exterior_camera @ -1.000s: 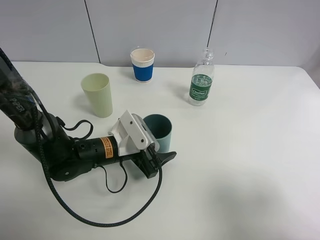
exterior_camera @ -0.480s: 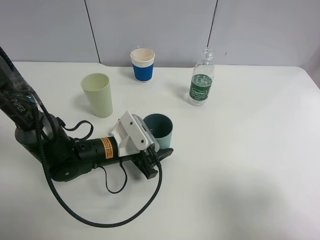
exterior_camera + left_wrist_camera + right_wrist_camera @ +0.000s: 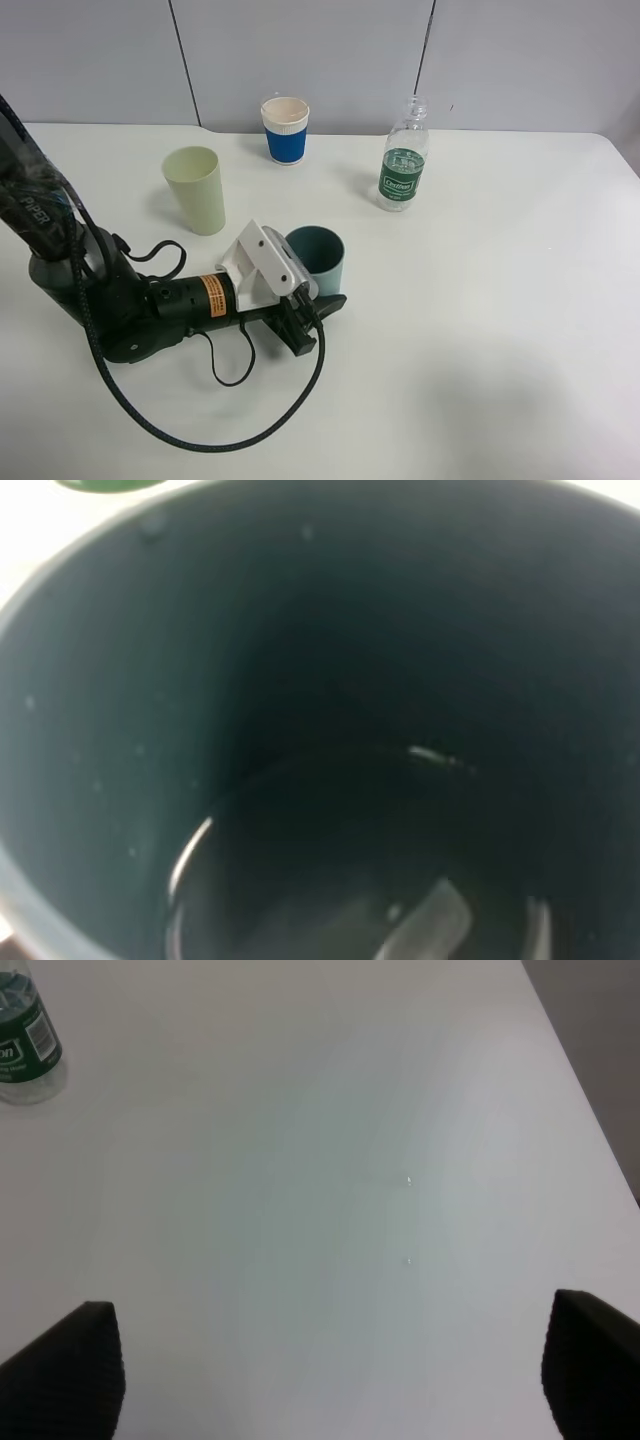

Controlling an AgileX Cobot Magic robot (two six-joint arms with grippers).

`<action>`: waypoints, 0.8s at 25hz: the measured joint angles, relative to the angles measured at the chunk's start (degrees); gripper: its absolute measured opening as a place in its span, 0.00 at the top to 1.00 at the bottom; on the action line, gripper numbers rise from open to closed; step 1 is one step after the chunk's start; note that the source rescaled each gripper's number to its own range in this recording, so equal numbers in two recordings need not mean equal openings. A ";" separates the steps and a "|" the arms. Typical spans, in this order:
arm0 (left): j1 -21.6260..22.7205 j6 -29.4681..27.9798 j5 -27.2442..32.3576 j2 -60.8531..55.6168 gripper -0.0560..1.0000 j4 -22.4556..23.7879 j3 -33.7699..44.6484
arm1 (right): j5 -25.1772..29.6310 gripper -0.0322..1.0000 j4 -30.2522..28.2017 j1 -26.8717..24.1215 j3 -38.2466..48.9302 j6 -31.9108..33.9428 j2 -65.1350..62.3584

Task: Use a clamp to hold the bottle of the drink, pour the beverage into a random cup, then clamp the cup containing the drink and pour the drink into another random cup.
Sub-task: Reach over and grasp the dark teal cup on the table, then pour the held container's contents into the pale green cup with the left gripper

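Three cups stand on one white desk [image 3: 480,330], all to the left of the bottle in the high view: one white paper cup with a blue sleeve [image 3: 286,130], one pale green cup [image 3: 196,188] and one teal cup [image 3: 320,258]. There is one clear plastic bottle [image 3: 403,160] with a green label, and one black robot arm [image 3: 150,305].

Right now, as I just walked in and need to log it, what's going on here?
The left tool sits shut against the teal cup, which holds some liquid; whether it truly grips the cup is unclear. The right tool hangs open over the table. The bottle, green cup and blue-sleeved cup stand apart, untouched.
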 joint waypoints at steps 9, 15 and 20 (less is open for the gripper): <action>0.00 1.84 0.66 -6.72 0.94 -14.21 6.89 | 0.00 0.33 0.00 0.00 0.00 0.00 0.00; 0.00 2.07 0.78 -12.03 0.94 -26.20 11.28 | 0.00 0.33 0.00 0.00 0.00 0.00 0.00; 0.00 2.12 0.73 -16.50 0.94 -40.24 14.89 | 0.00 0.33 0.00 0.00 0.00 0.00 0.00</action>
